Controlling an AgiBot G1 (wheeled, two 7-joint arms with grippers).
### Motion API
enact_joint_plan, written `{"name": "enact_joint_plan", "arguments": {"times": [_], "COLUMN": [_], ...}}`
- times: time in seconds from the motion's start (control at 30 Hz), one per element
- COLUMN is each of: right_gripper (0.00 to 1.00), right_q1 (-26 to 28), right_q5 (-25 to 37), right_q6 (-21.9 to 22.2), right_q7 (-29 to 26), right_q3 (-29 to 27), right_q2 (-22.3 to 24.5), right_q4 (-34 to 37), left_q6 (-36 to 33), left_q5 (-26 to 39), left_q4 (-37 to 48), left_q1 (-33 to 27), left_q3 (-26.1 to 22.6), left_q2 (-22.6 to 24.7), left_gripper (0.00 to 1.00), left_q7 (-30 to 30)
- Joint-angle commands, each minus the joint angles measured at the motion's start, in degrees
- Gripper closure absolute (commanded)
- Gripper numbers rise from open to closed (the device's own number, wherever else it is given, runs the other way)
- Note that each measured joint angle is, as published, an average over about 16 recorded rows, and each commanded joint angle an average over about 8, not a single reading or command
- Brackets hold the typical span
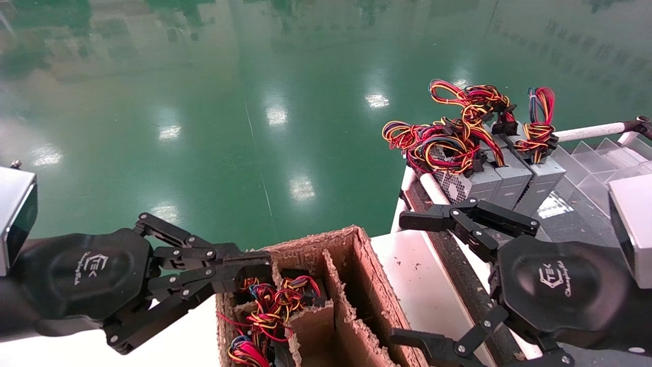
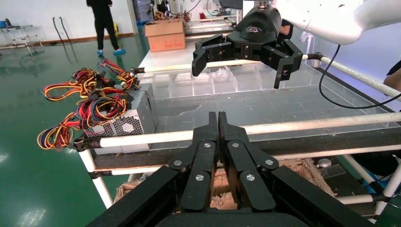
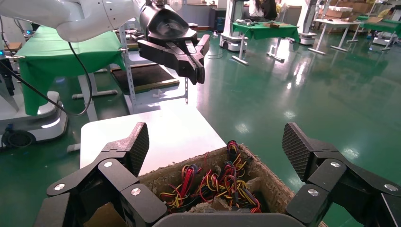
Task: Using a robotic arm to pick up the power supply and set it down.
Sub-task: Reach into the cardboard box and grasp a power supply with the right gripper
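Note:
Three grey power supplies (image 1: 501,178) stand side by side at the rack's far-left corner, with looped red, yellow and black wire bundles (image 1: 453,137) on top. In the left wrist view the end one shows its honeycomb vent (image 2: 126,122). More wire bundles (image 1: 272,306) fill the left cells of a torn cardboard box (image 1: 356,255); their metal bodies are hidden. My left gripper (image 1: 257,264) is shut and empty, its tips at the box's left rim (image 2: 217,119). My right gripper (image 1: 410,280) is wide open over the box's right side, with the bundles (image 3: 215,182) beyond its fingertips (image 3: 216,142).
The box stands on a white table (image 1: 423,285). To the right is a rack with white tube rails (image 1: 586,132) and a dark belt edge (image 1: 453,255), holding clear plastic dividers (image 1: 596,158). Green floor (image 1: 254,102) lies beyond. Another cardboard box (image 2: 165,35) sits far off.

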State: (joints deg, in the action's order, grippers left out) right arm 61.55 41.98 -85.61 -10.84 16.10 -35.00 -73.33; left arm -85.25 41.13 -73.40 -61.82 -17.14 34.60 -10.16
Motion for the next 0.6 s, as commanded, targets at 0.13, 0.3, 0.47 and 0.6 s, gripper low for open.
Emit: {"name": "enact_joint_plan", "arguments": {"times": [0.13, 0.3, 0.47, 0.6], "right_gripper": [0.00, 0.00, 0.00, 0.00], "right_q1": [-0.09, -0.34, -0.62, -0.81], "right_q5": [0.20, 1.15, 2.55, 3.76], "right_q6": [0.13, 0.64, 1.20, 1.60], "right_q7": [-0.21, -0.89, -1.83, -2.71], "right_q3": [0.14, 0.64, 1.47, 2.37], "right_q2": [0.05, 0.30, 0.42, 0.13], "right_q4": [0.28, 1.02, 1.41, 1.33], "left_q6": [0.00, -0.01, -0.01, -0.01], "left_q5": [0.00, -0.01, -0.02, -0.03], "left_q4": [0.01, 0.03, 0.04, 0.04], "left_q1": [-0.01, -0.02, -0.03, -0.03], "left_q3": [-0.01, -0.02, -0.04, -0.05], "left_q2": [0.00, 0.00, 0.00, -0.01], "left_gripper": [0.27, 0.00, 0.00, 0.00], "left_q7": [0.01, 0.02, 0.03, 0.03]}}
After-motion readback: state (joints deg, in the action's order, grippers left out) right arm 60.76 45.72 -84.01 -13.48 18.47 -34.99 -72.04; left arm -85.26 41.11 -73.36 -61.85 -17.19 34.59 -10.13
